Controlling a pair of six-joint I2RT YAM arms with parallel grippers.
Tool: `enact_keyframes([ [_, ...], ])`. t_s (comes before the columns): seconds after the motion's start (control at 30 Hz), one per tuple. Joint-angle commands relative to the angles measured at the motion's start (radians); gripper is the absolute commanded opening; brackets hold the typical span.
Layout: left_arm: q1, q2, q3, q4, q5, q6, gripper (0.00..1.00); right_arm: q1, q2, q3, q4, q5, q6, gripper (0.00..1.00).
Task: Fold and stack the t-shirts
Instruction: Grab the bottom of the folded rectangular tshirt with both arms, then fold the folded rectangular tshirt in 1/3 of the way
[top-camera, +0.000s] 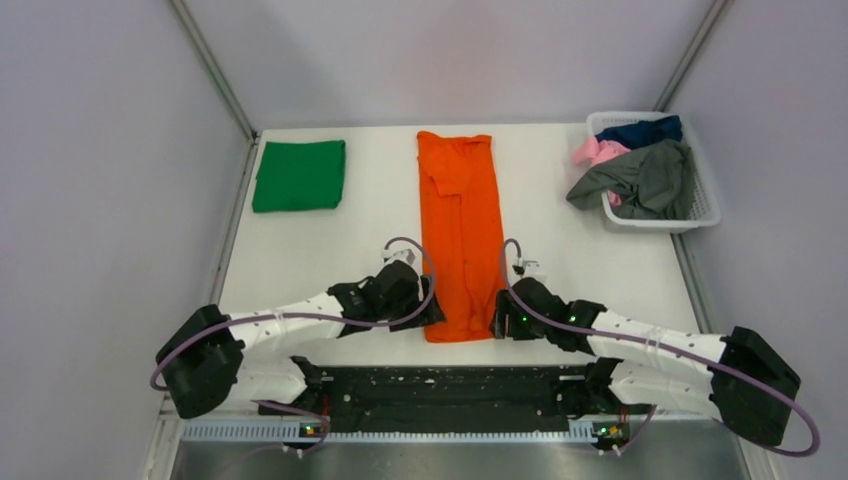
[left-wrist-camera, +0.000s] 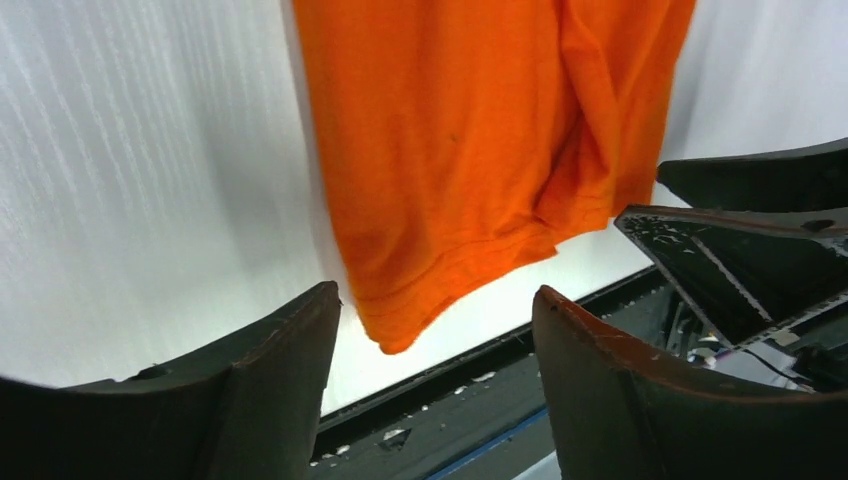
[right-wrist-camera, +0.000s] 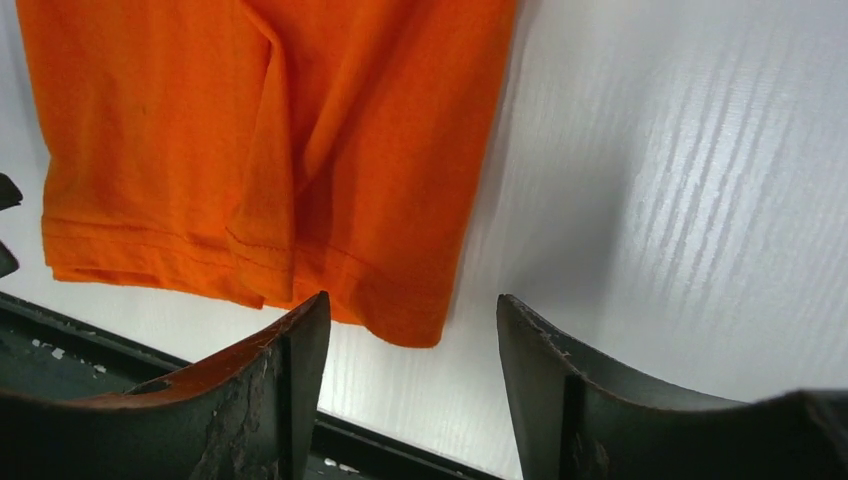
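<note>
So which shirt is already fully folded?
The green shirt, a neat square at far left. The orange shirt is a long strip; the others lie crumpled in the basket.

The orange t-shirt (left-wrist-camera: 470, 150) is cut off by the upper edge in both wrist views; the navy t-shirt (top-camera: 640, 131) is partly buried in the basket (top-camera: 655, 226).

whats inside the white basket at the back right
Three crumpled t-shirts: a navy one at the back, a pink one at the left, and a grey one in front, spilling over the basket rim. Anything beneath them, and the basket floor, is covered.
</note>
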Motion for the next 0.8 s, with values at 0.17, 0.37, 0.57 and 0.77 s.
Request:
enact_keyframes([
  [0.17, -0.028, 0.123, -0.011, 0.069, 0.014, -0.055, 0.55, -0.006, 0.08, -0.004, 0.104, -0.036, 0.018, 0.51],
  [0.37, -0.033, 0.119, -0.027, 0.021, -0.007, -0.079, 0.26, -0.006, 0.008, -0.046, 0.053, -0.045, 0.045, 0.21],
  [0.57, -0.032, 0.085, -0.051, -0.036, -0.073, -0.11, 0.0, -0.006, -0.128, -0.071, -0.108, -0.036, 0.055, 0.0],
  [0.77, -0.04, 0.054, -0.082, 0.007, -0.022, -0.105, 0.0, -0.006, -0.21, -0.129, -0.044, -0.236, 0.016, 0.0],
])
